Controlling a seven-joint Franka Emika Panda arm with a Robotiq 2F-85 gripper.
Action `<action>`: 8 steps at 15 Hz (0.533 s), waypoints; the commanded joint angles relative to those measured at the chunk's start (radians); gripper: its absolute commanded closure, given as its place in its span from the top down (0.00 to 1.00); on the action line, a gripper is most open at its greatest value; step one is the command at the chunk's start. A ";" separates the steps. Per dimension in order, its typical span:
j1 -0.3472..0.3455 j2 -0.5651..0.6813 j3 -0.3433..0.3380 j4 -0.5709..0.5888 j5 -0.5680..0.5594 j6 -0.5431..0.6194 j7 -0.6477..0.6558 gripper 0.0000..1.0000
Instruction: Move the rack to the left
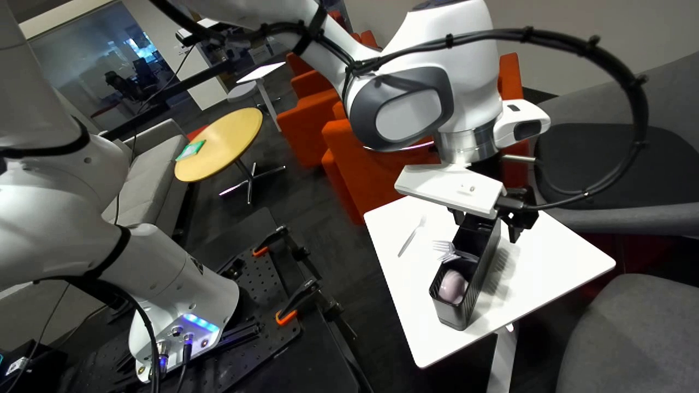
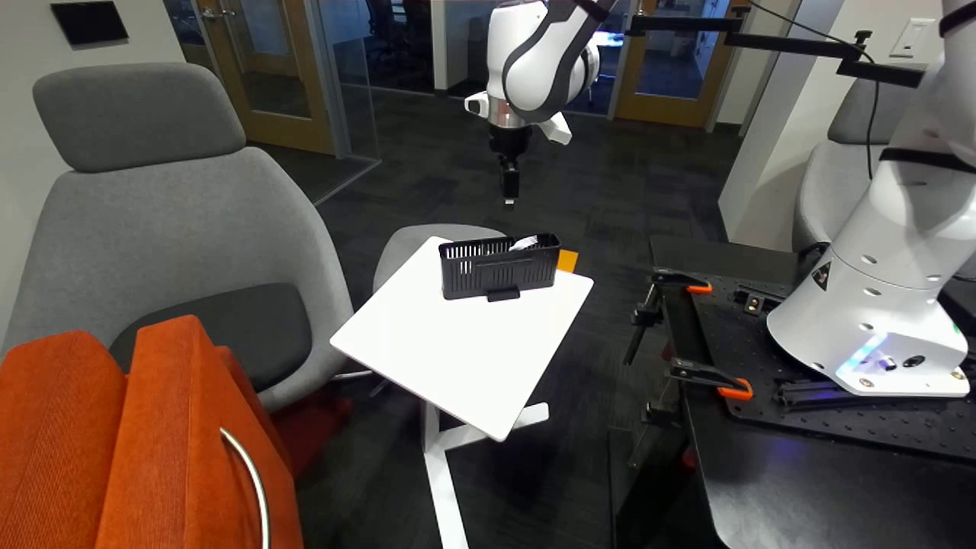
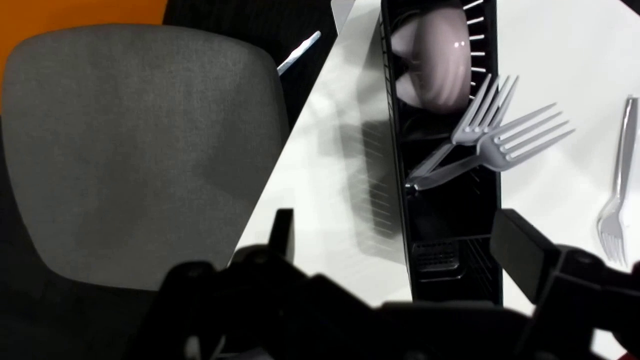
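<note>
The black slotted rack (image 1: 452, 314) stands upright on the small white table (image 1: 404, 316). It also shows in an exterior view (image 2: 499, 271) and in the wrist view (image 3: 452, 215). A pale mauve rounded piece (image 3: 442, 60) sits in one end compartment, and two clear plastic forks (image 3: 492, 142) lean out of the middle. My gripper (image 1: 486, 226) is open and empty above the rack's other end; it hangs above the rack in an exterior view (image 2: 509, 191). In the wrist view the rack lies between the fingers (image 3: 392, 222), nearer the right finger, which overlaps its edge.
A loose plastic fork (image 1: 413, 234) lies on the table beside the rack; it also shows in the wrist view (image 3: 620, 190). Grey chairs (image 2: 191, 244) and orange chairs (image 2: 175, 435) stand around the table. The robot's black base table (image 2: 801, 473) with clamps stands apart.
</note>
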 commanded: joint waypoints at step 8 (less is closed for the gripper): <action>-0.001 0.217 0.003 0.149 -0.050 0.058 0.003 1.00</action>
